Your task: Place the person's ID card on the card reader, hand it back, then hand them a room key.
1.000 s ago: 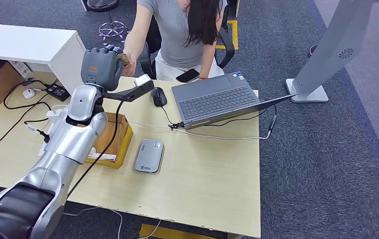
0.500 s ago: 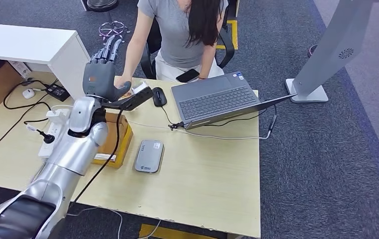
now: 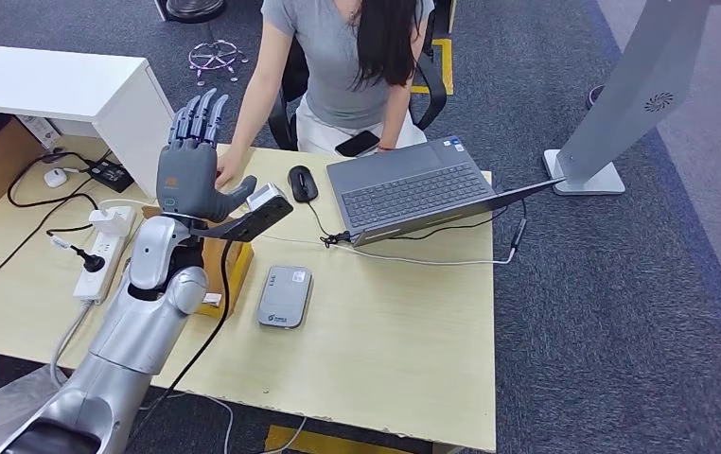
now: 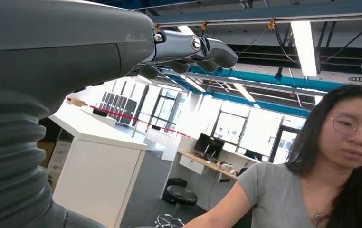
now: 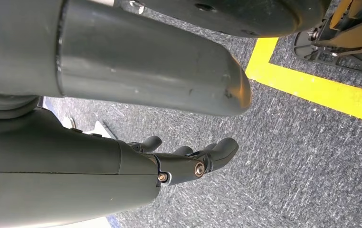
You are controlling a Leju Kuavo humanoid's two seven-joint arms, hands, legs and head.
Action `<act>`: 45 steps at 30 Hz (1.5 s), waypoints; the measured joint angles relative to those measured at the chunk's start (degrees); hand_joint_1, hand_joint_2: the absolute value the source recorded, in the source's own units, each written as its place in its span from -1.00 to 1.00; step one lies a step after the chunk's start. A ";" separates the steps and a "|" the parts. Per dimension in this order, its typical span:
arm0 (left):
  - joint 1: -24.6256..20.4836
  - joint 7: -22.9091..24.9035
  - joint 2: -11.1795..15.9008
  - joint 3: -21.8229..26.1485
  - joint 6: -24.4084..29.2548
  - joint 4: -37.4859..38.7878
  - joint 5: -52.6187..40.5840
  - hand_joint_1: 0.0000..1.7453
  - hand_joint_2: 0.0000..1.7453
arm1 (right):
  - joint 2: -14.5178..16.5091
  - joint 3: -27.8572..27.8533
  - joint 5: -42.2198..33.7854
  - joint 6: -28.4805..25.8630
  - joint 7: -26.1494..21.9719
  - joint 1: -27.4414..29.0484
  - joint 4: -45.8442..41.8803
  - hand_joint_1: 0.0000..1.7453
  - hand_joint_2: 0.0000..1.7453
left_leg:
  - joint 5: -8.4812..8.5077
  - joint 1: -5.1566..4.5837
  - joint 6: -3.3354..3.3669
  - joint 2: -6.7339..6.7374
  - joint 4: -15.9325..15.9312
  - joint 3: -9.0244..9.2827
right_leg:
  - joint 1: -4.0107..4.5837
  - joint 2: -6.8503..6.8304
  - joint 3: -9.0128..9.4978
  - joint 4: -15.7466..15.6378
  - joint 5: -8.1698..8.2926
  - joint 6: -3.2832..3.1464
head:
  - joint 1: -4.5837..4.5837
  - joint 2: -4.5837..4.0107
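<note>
Left hand [image 3: 189, 168] raised over the bench [image 3: 385, 312], fingers [image 3: 198, 113] spread and holding nothing, no card visible, card reader [image 3: 283, 296] bare; judged between hand-overs, calling next for reaching down to a card in the box [image 3: 234, 270].

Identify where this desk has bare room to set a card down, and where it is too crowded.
Free: the wide bare desk patch in front of the laptop, to the right of the card reader, out to the front edge. Crowded: the left side, with the cardboard box, power strip and cables, and the far edge around the mouse, where the open left hand is raised.
</note>
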 joint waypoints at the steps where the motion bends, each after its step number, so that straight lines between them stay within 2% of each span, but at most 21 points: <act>1: 0.05 0.00 -0.01 0.03 0.00 -0.13 0.00 -1.00 1.00 | 0.00 -0.01 0.00 0.00 0.00 0.00 0.00 -1.00 -1.00 | 0.00 0.00 0.00 0.00 0.00 0.00 | 0.00 0.00 0.00 0.00 0.00 0.00 | 0.00 0.00; 16: 1.20 -0.75 -0.07 0.29 0.74 -1.63 0.77 -1.00 1.00 | 0.00 -0.26 -0.18 -0.11 -0.06 0.00 0.00 -1.00 -1.00 | -0.01 -0.01 0.00 0.02 -0.01 0.00 | 0.00 0.01 0.02 0.00 0.00 0.00 | 0.01 0.00; 19: 6.60 -2.27 -0.19 0.42 2.82 -6.34 1.28 -1.00 1.00 | 0.00 -0.97 -0.91 -0.48 -0.03 0.15 0.00 -1.00 -1.00 | -0.10 -0.02 0.03 0.11 -0.01 0.05 | -0.01 0.11 0.03 0.00 -0.05 0.01 | 0.00 0.00; 25: 22.91 -3.35 0.26 0.41 4.69 -18.55 -3.04 -1.00 1.00 | 0.07 -3.15 -3.01 -1.69 0.00 0.73 0.00 -1.00 -1.00 | -0.43 -0.03 0.05 0.17 -0.04 0.12 | -0.01 0.17 0.10 -0.02 -0.33 0.09 | 0.02 0.00; 28: 34.75 0.07 2.36 0.42 1.13 -24.32 -8.14 -1.00 1.00 | 0.38 -5.04 -4.76 -2.91 -0.02 1.14 0.00 -1.00 -1.00 | -0.66 -0.02 0.03 0.38 -0.06 0.31 | -0.02 0.34 0.20 -0.02 -0.52 0.03 | 0.01 0.00; 30: 42.15 1.83 4.20 0.41 3.08 -26.80 -9.82 -1.00 1.00 | 0.55 -6.21 -5.23 -3.29 -0.10 1.51 0.00 -1.00 -1.00 | -0.74 -0.02 0.03 0.39 -0.05 0.36 | -0.02 0.35 0.21 -0.02 -0.64 0.04 | -0.03 0.01; 32: 46.76 2.67 5.59 0.40 5.43 -28.42 -10.43 -1.00 1.00 | 0.64 -6.97 -5.32 -3.34 -0.16 1.72 0.00 -1.00 -1.00 | -0.75 -0.01 0.03 0.18 -0.05 0.35 | -0.02 0.16 0.25 -0.03 -0.73 0.08 | -0.04 0.01; 37: 50.73 3.56 7.14 0.40 5.05 -31.04 -10.73 -1.00 1.00 | 0.86 -7.97 -5.28 -3.32 -0.17 1.54 0.00 -1.00 -1.00 | -0.75 0.00 0.04 0.02 -0.05 0.37 | -0.01 -0.02 0.39 -0.02 -0.77 0.08 | -0.02 0.00; 45: 52.01 3.61 7.92 0.40 4.92 -32.58 -10.73 -1.00 1.00 | 0.94 -8.62 -5.22 -3.32 -0.17 1.54 0.00 -1.00 -1.00 | -0.74 -0.01 0.04 0.01 -0.05 0.50 | -0.01 -0.01 0.53 -0.02 -0.75 0.08 | -0.03 0.00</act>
